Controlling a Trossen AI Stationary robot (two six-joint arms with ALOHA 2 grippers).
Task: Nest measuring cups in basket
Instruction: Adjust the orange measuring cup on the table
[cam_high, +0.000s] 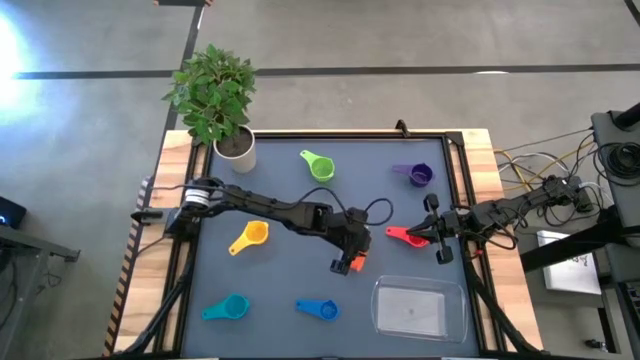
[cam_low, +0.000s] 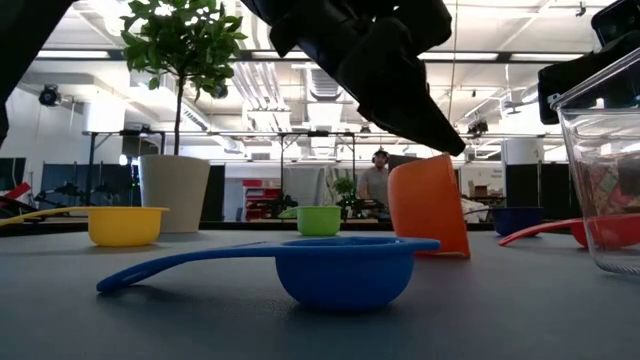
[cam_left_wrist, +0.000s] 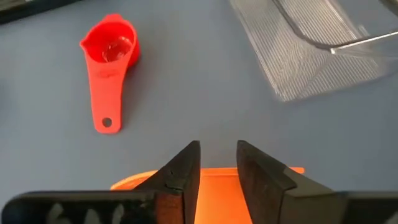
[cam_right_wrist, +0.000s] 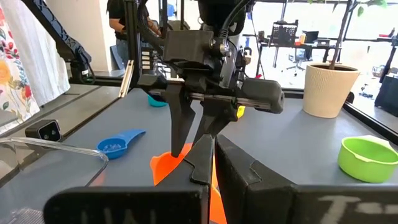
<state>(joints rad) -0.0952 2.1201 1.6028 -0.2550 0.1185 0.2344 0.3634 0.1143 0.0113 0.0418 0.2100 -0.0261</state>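
Observation:
My left gripper (cam_high: 350, 256) reaches to the table's middle and is shut on the orange cup (cam_low: 430, 205). The red cup (cam_left_wrist: 109, 56) lies flat on its base just right of it, handle toward the left arm. My right gripper (cam_high: 436, 240) hangs above the red cup's bowl end, fingers close together, touching nothing. The clear basket (cam_high: 420, 306) sits at the near edge, right of centre. The green (cam_high: 318, 166), purple (cam_high: 416, 176), yellow (cam_high: 250, 237), teal (cam_high: 226, 308) and blue (cam_high: 318, 310) cups lie scattered on the mat. My left gripper pinches the orange cup between its two fingers (cam_left_wrist: 186, 168), coming from above and pointing down. It has the cup's upper edge (cam_low: 440, 160); rim or handle, I cannot tell. The cup hangs tilted on its side, its lower edge (cam_low: 445, 254) at the table surface.
A white pot with a green plant (cam_high: 237, 148) stands at the far left corner. A black cable (cam_high: 375, 210) loops over the mat behind the left gripper. Bare mat lies between the orange cup and the basket (cam_left_wrist: 323, 50). A person stands in the room behind the table (cam_low: 376, 180).

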